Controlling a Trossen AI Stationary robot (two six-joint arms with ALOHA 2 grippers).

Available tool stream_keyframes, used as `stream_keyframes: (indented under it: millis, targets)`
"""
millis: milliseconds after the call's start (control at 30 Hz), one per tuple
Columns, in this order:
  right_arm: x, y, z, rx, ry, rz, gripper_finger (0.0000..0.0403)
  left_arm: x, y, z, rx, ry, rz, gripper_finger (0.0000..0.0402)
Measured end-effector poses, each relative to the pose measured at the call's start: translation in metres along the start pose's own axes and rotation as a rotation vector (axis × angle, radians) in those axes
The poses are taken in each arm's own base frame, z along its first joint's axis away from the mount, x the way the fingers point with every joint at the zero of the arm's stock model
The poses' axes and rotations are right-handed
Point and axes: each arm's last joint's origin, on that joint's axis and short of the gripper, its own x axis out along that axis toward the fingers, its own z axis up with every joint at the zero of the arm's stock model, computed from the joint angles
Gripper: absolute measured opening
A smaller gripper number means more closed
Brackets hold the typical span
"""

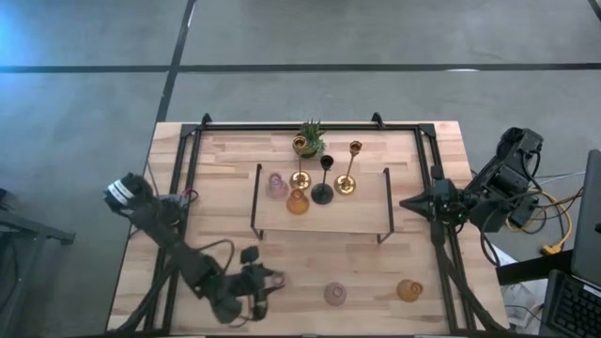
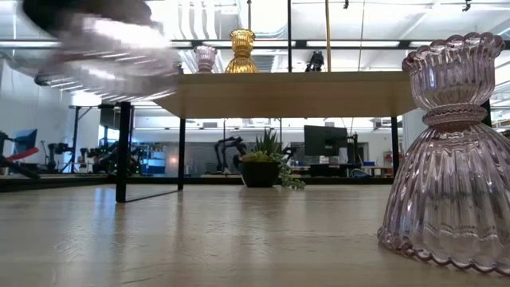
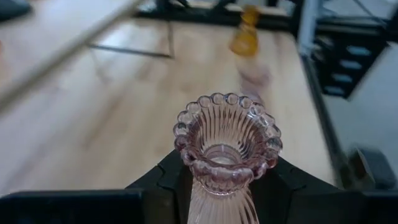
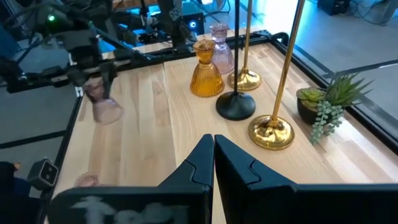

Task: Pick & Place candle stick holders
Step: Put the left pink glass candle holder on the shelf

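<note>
high view: left gripper (image 1: 266,280) at the near-left table edge, clamped on a pink glass holder (image 1: 274,279); small raised shelf (image 1: 366,218) lies up-table and to its right, already carrying gold, black, pink and amber holders; a potted plant (image 1: 311,137) stands on the table behind the shelf. Second pink holder (image 1: 335,294) and amber holder (image 1: 408,290) on the table near the front edge.
high view, right arm: right gripper (image 1: 410,202) parked beside the shelf's right end.
low view: held piece only a blur, upper left; judged lifted clear of the table.
left wrist view: held pink glass holder (image 3: 227,149) upright between the fingers (image 3: 163,180), long axis vertical, mouth up.
right wrist view: right gripper (image 4: 213,146) pinched closed, empty; left arm farther off, carrying the pink holder (image 4: 102,103) upright.
</note>
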Motion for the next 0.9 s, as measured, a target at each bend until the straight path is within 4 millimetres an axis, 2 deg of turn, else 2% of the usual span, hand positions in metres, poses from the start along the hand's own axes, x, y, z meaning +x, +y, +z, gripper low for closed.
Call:
stream_keyframes:
  millis: [267,500,633,767,900]
  targets:
    - [0.001,0.002,-0.001,-0.001,0.013,0.008,0.0008,0.033,0.023,0.047,-0.058,-0.058,0.1,0.0127]
    - [0.001,0.001,-0.001,-0.005,0.013,0.009,0.0008,0.045,0.032,0.088,-0.048,-0.114,0.127,0.0127]
    - [0.0,0.0,0.0,0.001,0.009,0.013,0.0009,0.051,0.043,0.111,-0.042,-0.088,0.149,0.0127]
    - [-0.002,-0.002,0.0,0.007,0.005,0.015,0.0008,0.061,0.058,0.125,-0.056,-0.061,0.217,0.0127]
    - [-0.002,-0.003,0.0,0.0,0.01,0.013,0.0008,0.075,0.067,0.128,-0.064,-0.055,0.257,0.0127]
